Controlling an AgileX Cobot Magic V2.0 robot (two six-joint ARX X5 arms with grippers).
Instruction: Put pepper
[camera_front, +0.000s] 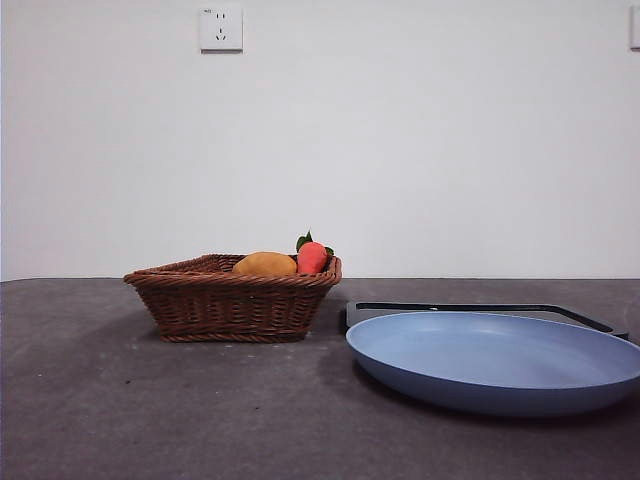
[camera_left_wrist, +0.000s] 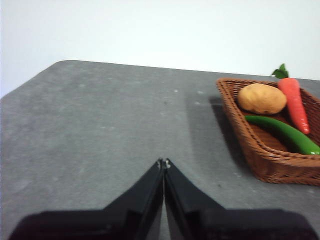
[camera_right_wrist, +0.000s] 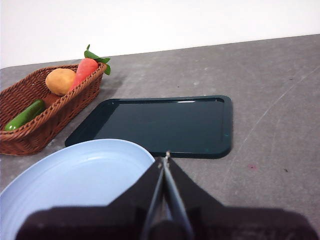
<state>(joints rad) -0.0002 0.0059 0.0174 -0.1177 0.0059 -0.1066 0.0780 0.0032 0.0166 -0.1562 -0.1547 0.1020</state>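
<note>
A dark grey, mottled bench (camera_front: 120, 410) runs back to a plain white wall (camera_front: 420, 150), which carries a white power socket (camera_front: 221, 28) high up.

On the bench stands a brown woven wicker basket (camera_front: 232, 300). Beside it lies a dark green, flat rectangular tray (camera_right_wrist: 165, 125), and a pale blue round plate (camera_front: 495, 360) sits in front of the tray, its far rim overlapping the tray's near edge.

The pepper (camera_left_wrist: 285, 132), a glossy dark green, smooth, elongated vegetable, lies inside the basket along its floor. It rests just beside an orange-yellow oval fruit (camera_left_wrist: 261, 98) and a red-orange carrot-shaped fruit with green leaves (camera_left_wrist: 294, 102), whose leafy end pokes over the basket's rim. From the front view the pepper is hidden behind the basket's wall; only the tops of the other two show.

The left end effector (camera_left_wrist: 163, 162) hangs above bare bench, well apart from the basket, its two black jaws pressed together at the tips and holding nothing. The right end effector (camera_right_wrist: 166, 157) hangs over the near edge of the plate and tray, its jaws likewise pressed together and empty. Neither arm shows in the front view.
</note>
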